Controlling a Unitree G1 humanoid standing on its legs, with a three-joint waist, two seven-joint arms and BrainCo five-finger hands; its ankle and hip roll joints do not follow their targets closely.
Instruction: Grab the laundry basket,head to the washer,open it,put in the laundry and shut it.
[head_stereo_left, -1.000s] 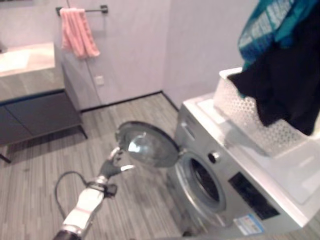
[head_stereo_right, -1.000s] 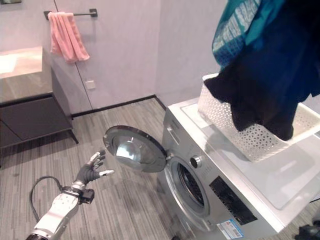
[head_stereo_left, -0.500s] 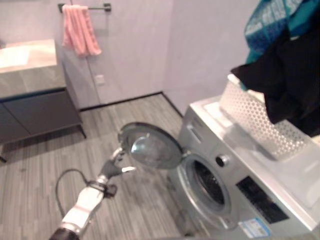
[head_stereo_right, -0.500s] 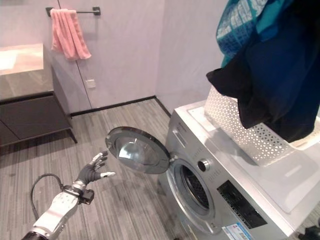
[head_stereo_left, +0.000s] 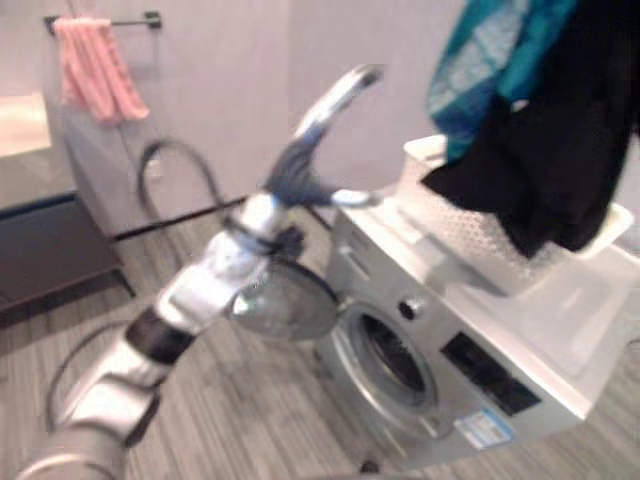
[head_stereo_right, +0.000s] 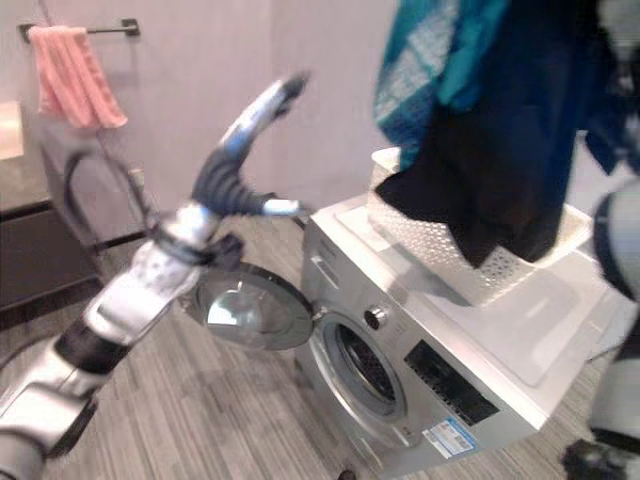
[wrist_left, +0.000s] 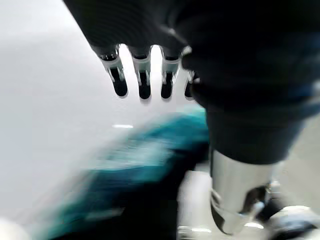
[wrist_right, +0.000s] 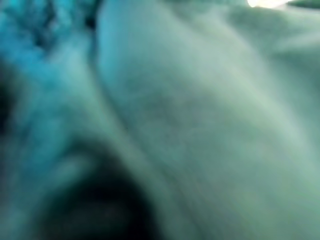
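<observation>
We see the left robot hand (head_stereo_left: 310, 160) raised high in mid-air, its fingers straight and spread and grasping nothing, between the far wall and the washer (head_stereo_left: 450, 350). To its right hangs the laundry (head_stereo_left: 540, 120), a teal and a dark garment bunched together and lifted above the white laundry basket (head_stereo_left: 440, 215), which sits on the washer's top toward its far end. The right robot hand is buried in this cloth, so we cannot tell how firmly it holds; the right wrist view gives nothing but teal fabric. Below the left forearm, the round washer door (head_stereo_left: 285, 305) stands swung open to the left, and the dark drum opening (head_stereo_left: 390, 365) faces the near left. In our judgement, the main risk is that the dangling hem catches the basket rim and drags or tips the basket as the load travels toward the drum. The raised left arm could also strike the open door on its descent, swinging it partly closed. A loose garment may slip and fall to the floor (head_stereo_left: 250, 420). A pink towel (head_stereo_left: 95, 65) hangs far left, well apart.
</observation>
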